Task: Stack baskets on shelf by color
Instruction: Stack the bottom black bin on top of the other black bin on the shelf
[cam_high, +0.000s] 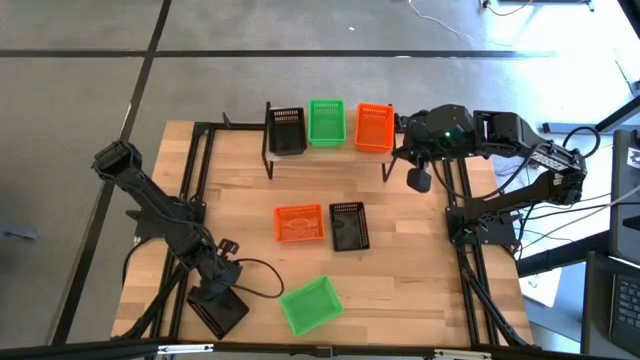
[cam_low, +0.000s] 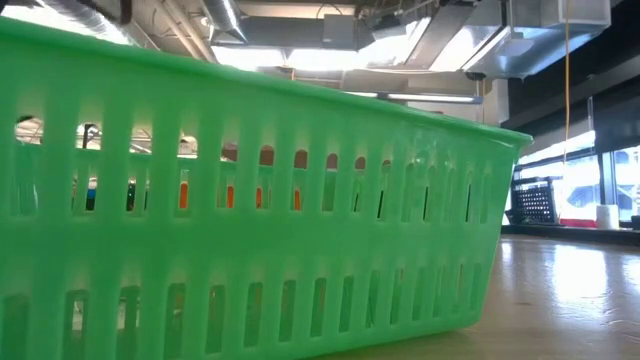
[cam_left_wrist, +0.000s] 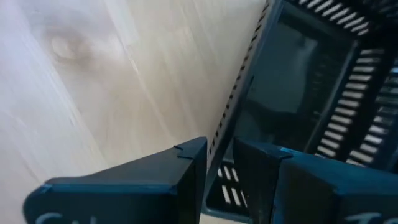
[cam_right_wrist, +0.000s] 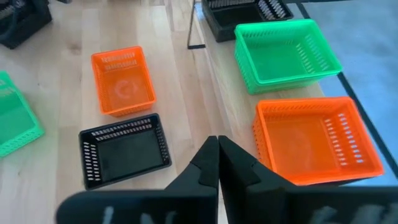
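At the table's near left corner my left gripper (cam_high: 222, 292) points down at a black basket (cam_high: 220, 313). It is open, with one finger outside and one inside the basket's slotted side wall (cam_left_wrist: 231, 112). My right gripper (cam_right_wrist: 217, 149) is shut, holds nothing and hangs high over the right end of the shelf (cam_high: 350, 148). On the shelf stand black (cam_high: 286, 130), green (cam_high: 326, 122) and orange (cam_high: 375, 127) baskets. An orange basket (cam_high: 298, 223) and a black one (cam_high: 349, 225) rest on their bottoms at mid-table. A green basket (cam_high: 311, 305) sits near the front edge. My left gripper stands astride the black basket's side wall (cam_left_wrist: 219, 146) from above, slanting down, with the rim running between the two fingers. I cannot tell whether either finger touches the wall. The basket sits with its bottom on the table.
The green basket (cam_low: 250, 200) fills the low view and hides the table behind it. Black metal frame rails run along both sides of the table (cam_high: 240, 200). Bare wood lies between the shelf and the mid-table baskets.
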